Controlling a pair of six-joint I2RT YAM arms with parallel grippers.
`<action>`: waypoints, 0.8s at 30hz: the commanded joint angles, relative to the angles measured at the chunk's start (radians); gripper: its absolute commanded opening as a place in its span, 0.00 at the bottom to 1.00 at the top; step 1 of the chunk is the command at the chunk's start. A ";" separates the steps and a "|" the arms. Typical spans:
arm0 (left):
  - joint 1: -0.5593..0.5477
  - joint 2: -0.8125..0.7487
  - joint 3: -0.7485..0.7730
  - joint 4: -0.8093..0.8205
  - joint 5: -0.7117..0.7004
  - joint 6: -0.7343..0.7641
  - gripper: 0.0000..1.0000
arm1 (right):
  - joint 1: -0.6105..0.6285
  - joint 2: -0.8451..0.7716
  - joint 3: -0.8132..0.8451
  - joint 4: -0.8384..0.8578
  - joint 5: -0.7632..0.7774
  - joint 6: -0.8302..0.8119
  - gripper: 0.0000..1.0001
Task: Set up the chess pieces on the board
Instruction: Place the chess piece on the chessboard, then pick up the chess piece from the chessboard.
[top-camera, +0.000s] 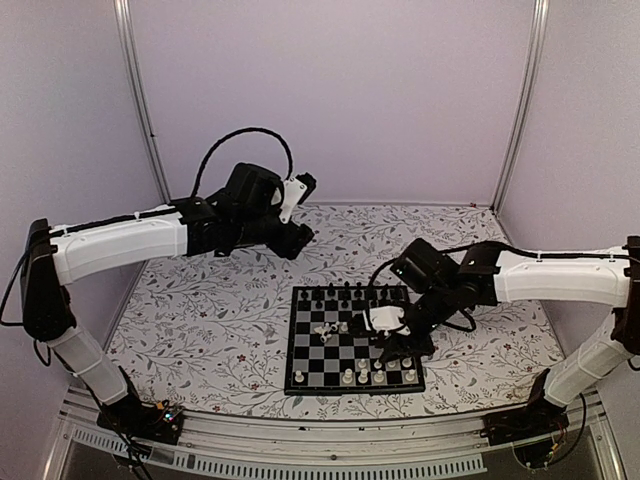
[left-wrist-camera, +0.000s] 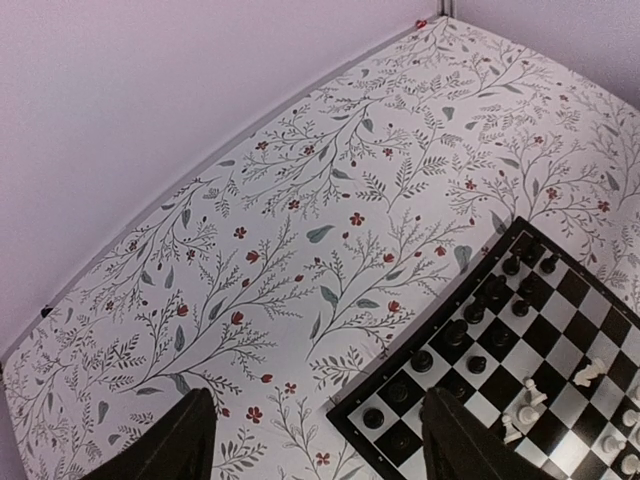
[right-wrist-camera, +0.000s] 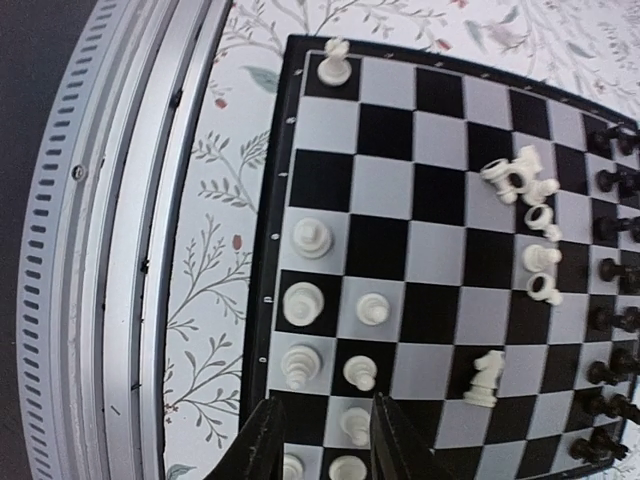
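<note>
The board (top-camera: 322, 362) lies on the floral mat in front of the right arm. Black pieces (top-camera: 345, 293) stand in two rows along its far edge. Several white pieces (top-camera: 362, 377) stand along the near edge, and a small heap of white pieces (right-wrist-camera: 528, 215) lies tumbled mid-board beside one upright white pawn (right-wrist-camera: 484, 378). My right gripper (right-wrist-camera: 330, 445) is low over the near rows, jaws apart and empty. My left gripper (left-wrist-camera: 320, 440) is wide open and empty over the mat beside the board's black corner (left-wrist-camera: 385, 420).
The table's metal front rail (right-wrist-camera: 120, 250) runs close along the board's white side. Lilac walls enclose the back and sides. The floral mat (left-wrist-camera: 300, 230) stretches left of and behind the board.
</note>
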 joint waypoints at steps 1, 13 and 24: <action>0.007 0.018 0.034 -0.017 0.013 0.007 0.73 | -0.129 -0.043 0.079 -0.011 -0.002 0.016 0.32; 0.005 0.018 0.036 -0.024 0.015 0.006 0.73 | -0.197 0.112 0.076 0.067 0.056 0.087 0.41; 0.002 0.023 0.042 -0.033 0.014 0.010 0.73 | -0.199 0.216 0.082 0.088 0.074 0.110 0.43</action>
